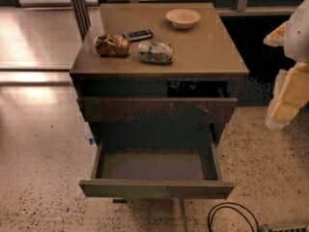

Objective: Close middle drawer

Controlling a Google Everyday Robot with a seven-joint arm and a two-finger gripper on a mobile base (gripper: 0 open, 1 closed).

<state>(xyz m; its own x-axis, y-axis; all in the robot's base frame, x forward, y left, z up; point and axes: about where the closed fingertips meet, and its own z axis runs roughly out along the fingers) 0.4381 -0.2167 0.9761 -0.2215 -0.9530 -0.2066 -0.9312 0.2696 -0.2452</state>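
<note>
The middle drawer is pulled far out of the cabinet, low in the camera view. It has a plain dark olive-brown front strip and a smooth grey-brown inner floor, and nothing lies in it. Above it, the reddish-brown scuffed drawer front sticks out only slightly. My gripper and its pale arm segments hang at the right edge of the view. They are to the right of the cabinet, apart from the drawer and touching nothing.
On the cabinet top lie a pale bowl, a brown snack bag, a black flat device and a white-green packet. A black cable loop lies on the speckled floor at front right. A dark wall base runs behind.
</note>
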